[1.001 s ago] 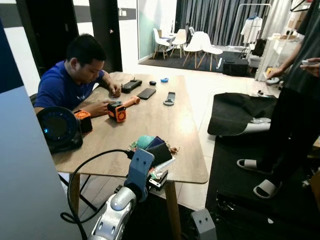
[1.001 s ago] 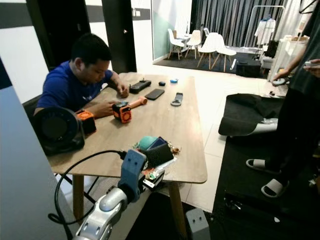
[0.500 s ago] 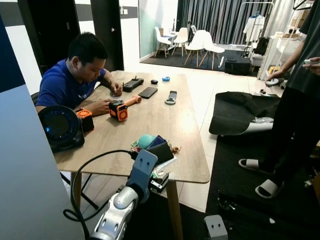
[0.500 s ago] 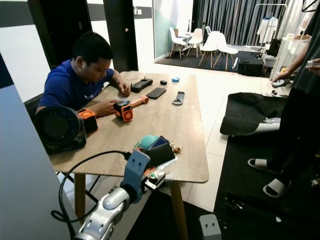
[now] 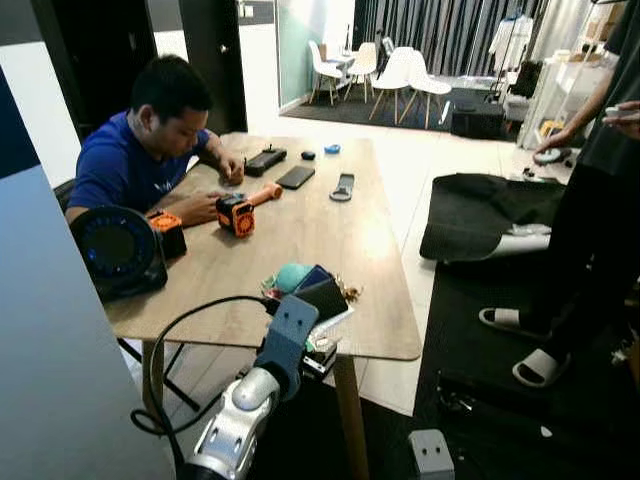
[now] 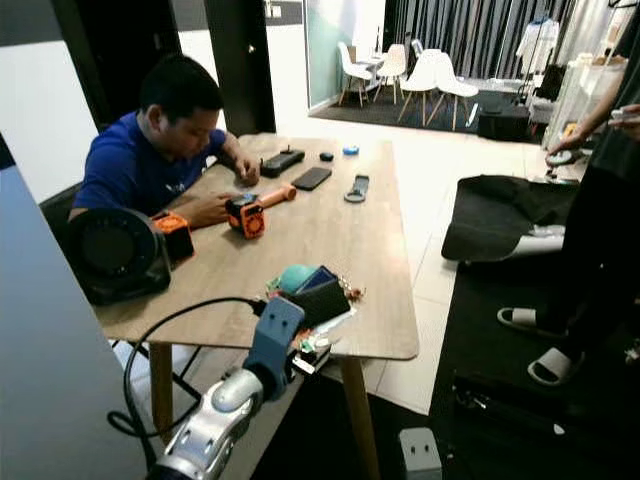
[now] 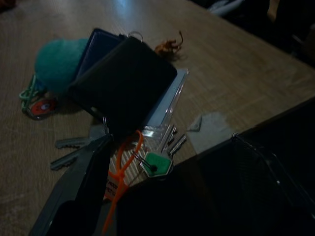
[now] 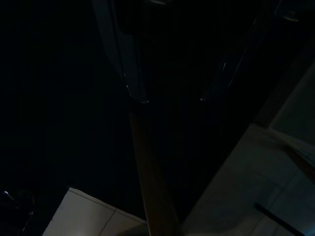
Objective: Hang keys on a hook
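Observation:
A bunch of keys (image 5: 305, 290) lies at the near edge of the wooden table (image 5: 300, 230). It has a teal pompom (image 7: 56, 61), a black pouch (image 7: 123, 78), silver keys (image 7: 74, 147), a green-tagged key (image 7: 156, 164) and an orange tie (image 7: 123, 167). My left gripper (image 7: 171, 142) is at the table edge, open, with one finger on each side of the bunch's near end and no grip on it. In the head views its blue wrist (image 5: 290, 330) overlaps the edge. My right gripper (image 8: 171, 100) hangs low in the dark with its fingers apart and nothing between them.
A person in a blue shirt (image 5: 130, 160) sits at the table's left side, hands by an orange tool (image 5: 235, 215). A black round device (image 5: 115, 250) stands at the near left corner. Phones (image 5: 295, 177) lie farther back. Another person (image 5: 600, 200) stands on the right, beside a black mat (image 5: 480, 220).
The head view has tilted and shifted a little. My left gripper stays at the table edge by the keys, which have not moved.

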